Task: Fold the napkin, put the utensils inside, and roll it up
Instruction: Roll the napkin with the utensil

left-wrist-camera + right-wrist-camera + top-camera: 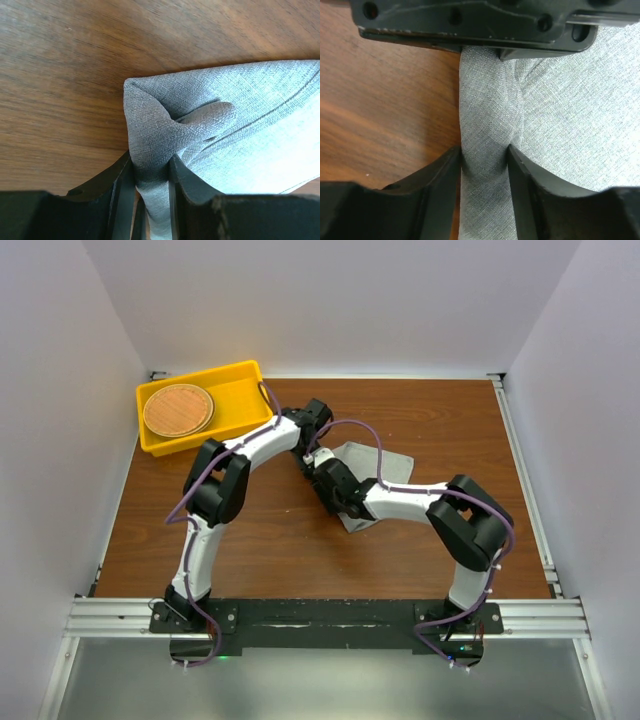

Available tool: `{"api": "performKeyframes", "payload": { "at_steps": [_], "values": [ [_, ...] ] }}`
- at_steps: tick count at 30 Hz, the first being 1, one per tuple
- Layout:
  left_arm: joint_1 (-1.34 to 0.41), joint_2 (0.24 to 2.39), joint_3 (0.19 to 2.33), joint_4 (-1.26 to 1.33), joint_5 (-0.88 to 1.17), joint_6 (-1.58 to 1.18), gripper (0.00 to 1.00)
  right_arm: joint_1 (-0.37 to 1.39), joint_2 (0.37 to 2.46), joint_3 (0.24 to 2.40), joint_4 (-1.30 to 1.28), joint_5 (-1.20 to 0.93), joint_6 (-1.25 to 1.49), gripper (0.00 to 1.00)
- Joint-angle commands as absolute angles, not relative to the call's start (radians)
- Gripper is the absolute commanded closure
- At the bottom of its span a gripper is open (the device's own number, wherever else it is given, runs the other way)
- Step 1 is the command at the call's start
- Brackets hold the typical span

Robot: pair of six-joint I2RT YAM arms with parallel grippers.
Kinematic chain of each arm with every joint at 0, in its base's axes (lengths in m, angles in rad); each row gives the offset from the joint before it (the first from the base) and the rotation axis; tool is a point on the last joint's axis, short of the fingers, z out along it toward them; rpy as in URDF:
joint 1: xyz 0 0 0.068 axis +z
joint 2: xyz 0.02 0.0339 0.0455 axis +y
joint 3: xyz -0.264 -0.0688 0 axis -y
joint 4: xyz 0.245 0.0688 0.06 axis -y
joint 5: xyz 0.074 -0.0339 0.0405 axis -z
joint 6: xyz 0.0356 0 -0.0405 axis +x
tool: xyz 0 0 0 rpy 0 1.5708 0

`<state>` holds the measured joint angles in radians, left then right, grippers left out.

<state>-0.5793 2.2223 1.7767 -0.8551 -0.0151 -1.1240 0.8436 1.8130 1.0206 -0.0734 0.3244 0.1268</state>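
The left gripper (149,197) and right gripper (484,180) are each pinching the grey napkin (388,469) along its bunched left edge. Bare table (440,415) is showing all around the cloth.

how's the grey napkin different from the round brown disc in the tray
The napkin is grey and bunched; the disc is brown, round and flat. The napkin lies on the table, pinched by the left hand and right hand; the disc sits untouched in the yellow tray.
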Motion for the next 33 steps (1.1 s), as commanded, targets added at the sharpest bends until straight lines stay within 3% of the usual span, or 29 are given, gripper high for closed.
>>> {"api": "performKeyframes", "payload": {
  "at_steps": [1, 5, 9, 13, 14, 15, 17, 20, 23, 29, 31, 33],
  "values": [
    [-0.591, 2.23, 1.799, -0.917, -0.008, -1.129, 1.0, 0.844, 1.882, 1.026, -0.094, 0.367, 0.186, 0.61],
    [-0.584, 2.221, 1.786, -0.927, -0.005, -1.134, 1.0, 0.842, 1.899, 1.011, -0.109, 0.354, 0.221, 0.84],
    [-0.575, 2.197, 1.763, -0.896, -0.005, -1.105, 1.0, 0.827, 1.881, 0.97, -0.077, 0.264, 0.232, 1.0],
    [-0.546, 2.142, 1.677, -0.764, 0.086, -1.039, 1.0, 0.781, 1.855, 0.939, -0.051, 0.118, 0.256, 1.0],
    [-0.542, 2.097, 1.613, -0.662, 0.104, -1.025, 0.96, 0.755, 1.845, 0.922, -0.037, 0.047, 0.262, 1.0],
    [-0.537, 2.071, 1.583, -0.616, 0.119, -1.002, 0.79, 0.741, 1.839, 0.913, -0.009, 0.004, 0.274, 1.0],
    [-0.529, 1.999, 1.516, -0.505, 0.115, -0.98, 0.62, 0.697, 1.827, 0.89, -0.005, -0.081, 0.3, 1.0],
    [-0.512, 1.958, 1.519, -0.476, 0.118, -0.931, 0.5, 0.646, 1.822, 0.867, 0.052, -0.167, 0.328, 1.0],
    [-0.486, 1.922, 1.516, -0.468, 0.136, -0.885, 0.44, 0.6, 1.833, 0.858, 0.077, -0.279, 0.363, 1.0],
    [-0.46, 1.827, 1.447, -0.365, 0.176, -0.787, 0.4, 0.479, 1.882, 0.819, 0.178, -0.527, 0.497, 1.0],
    [-0.459, 1.828, 1.422, -0.278, 0.265, -0.769, 0.44, 0.442, 1.914, 0.793, 0.222, -0.595, 0.532, 1.0],
    [-0.459, 1.841, 1.378, -0.207, 0.37, -0.765, 0.55, 0.428, 1.933, 0.784, 0.248, -0.623, 0.558, 1.0]
  ]
}}
